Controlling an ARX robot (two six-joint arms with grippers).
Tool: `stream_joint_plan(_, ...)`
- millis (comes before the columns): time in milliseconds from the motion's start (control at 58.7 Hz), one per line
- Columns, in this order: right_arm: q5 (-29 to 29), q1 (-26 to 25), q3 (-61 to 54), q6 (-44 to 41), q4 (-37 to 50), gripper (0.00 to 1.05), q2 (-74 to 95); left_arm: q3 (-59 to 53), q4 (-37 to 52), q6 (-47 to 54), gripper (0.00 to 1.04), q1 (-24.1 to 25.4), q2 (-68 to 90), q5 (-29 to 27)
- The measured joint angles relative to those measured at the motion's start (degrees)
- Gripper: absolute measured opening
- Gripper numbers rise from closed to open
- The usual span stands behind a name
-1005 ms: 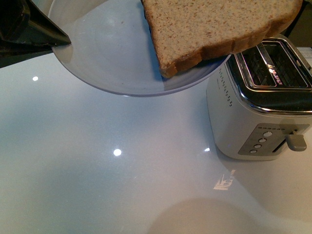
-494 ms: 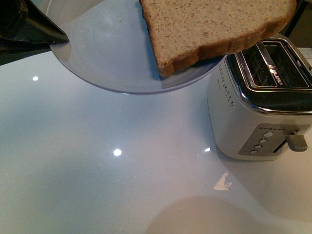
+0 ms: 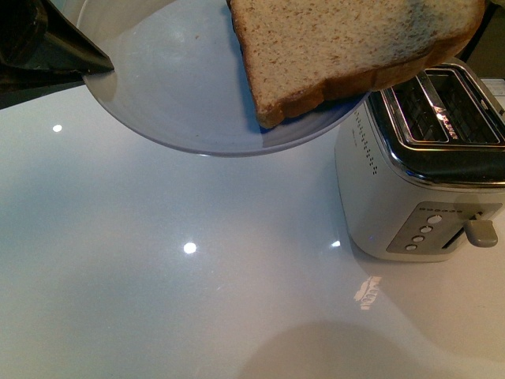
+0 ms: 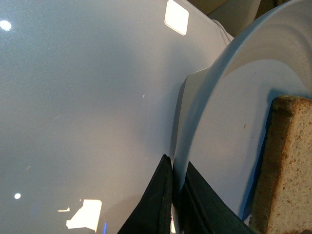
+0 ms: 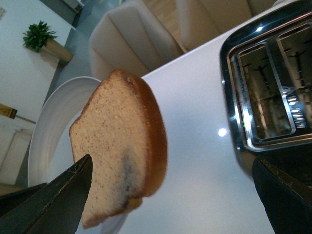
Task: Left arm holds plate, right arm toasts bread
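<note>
Up in the top left corner of the front view, the left tool (image 3: 55,51) shows as a black wedge clamped on the rim of the plate (image 3: 173,87), which looks raised off the glossy white desk (image 3: 158,260). I see the bread (image 3: 347,43) lying across the plate's right part, at the top of the frame. It juts past the rim, above the toaster (image 3: 410,189) at the right edge.

On the left wrist view, two dark fingers (image 4: 153,204) pinch the plate (image 4: 234,122) rim at bottom centre. The bread (image 4: 287,170) fills the lower right corner.

On the right wrist view, the right tool (image 5: 171,161) has its jaws spread wide toward the bottom corners, clamping nothing. The bread (image 5: 117,156) stands left of centre, its lower end just beside the left-hand finger. The plate (image 5: 48,131) is behind it, and the toaster (image 5: 263,92) sits at upper right.
</note>
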Motion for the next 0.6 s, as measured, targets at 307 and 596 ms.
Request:
stream_joint_plan(307, 1.0, 2.3, 2.8, 2.8, 7.6, 0.92, 12.8, 0.0, 0.0, 0.0, 0.03, 0.0, 0.0, 0.0)
stream_joint_plan(596, -0.1, 2.9, 2.8, 2.8, 9.8, 0.47, 13.2, 0.0, 0.0, 0.0, 0.03, 0.0, 0.0, 0.0)
